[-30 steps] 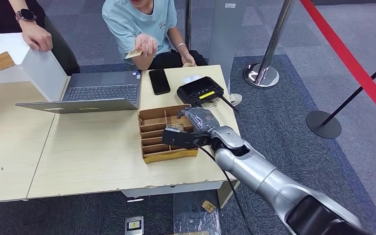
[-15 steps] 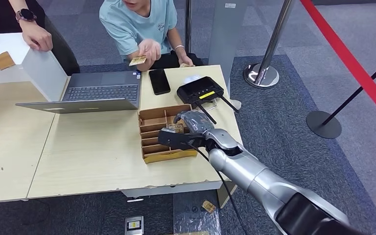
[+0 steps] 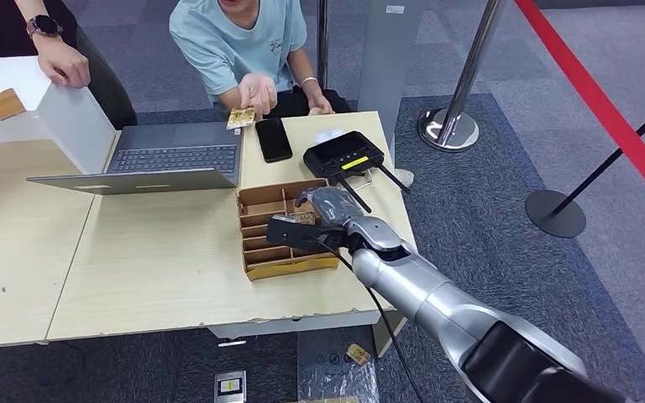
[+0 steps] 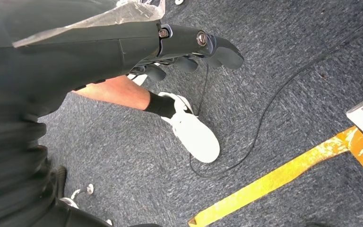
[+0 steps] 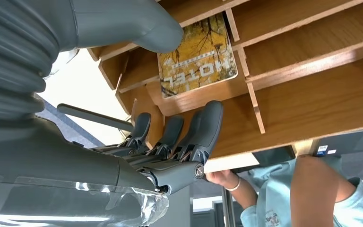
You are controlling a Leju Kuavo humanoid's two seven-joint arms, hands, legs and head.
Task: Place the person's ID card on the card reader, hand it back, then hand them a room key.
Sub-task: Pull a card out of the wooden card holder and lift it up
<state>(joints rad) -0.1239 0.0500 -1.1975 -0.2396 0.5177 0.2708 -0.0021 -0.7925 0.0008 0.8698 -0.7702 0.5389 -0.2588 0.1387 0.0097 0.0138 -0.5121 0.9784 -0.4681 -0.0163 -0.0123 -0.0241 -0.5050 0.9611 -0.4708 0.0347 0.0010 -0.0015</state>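
A person in a light blue shirt holds the yellowish ID card (image 3: 240, 117) over the far table edge, between the laptop and the phone. The black card reader (image 3: 343, 155) sits at the table's far right. My right hand (image 3: 319, 220) hangs low over the wooden divided box (image 3: 254, 262), fingers apart and holding nothing. A room key card printed "MOTEL" (image 5: 196, 59) lies in a compartment, with my thumb (image 5: 142, 26) right at its edge and my fingers (image 5: 179, 137) stretched along the box wall. My left hand (image 4: 170, 47) hangs empty over the carpet.
An open laptop (image 3: 176, 159) and a black phone (image 3: 273, 138) lie beyond the box. A white box (image 3: 67, 117) stands at the far left, with another person's hand (image 3: 63, 63) on it. Stanchions (image 3: 449, 126) with a red belt stand to the right.
The person's hand has lowered the ID card toward the table edge by the laptop. My right hand has shifted slightly left over the box.
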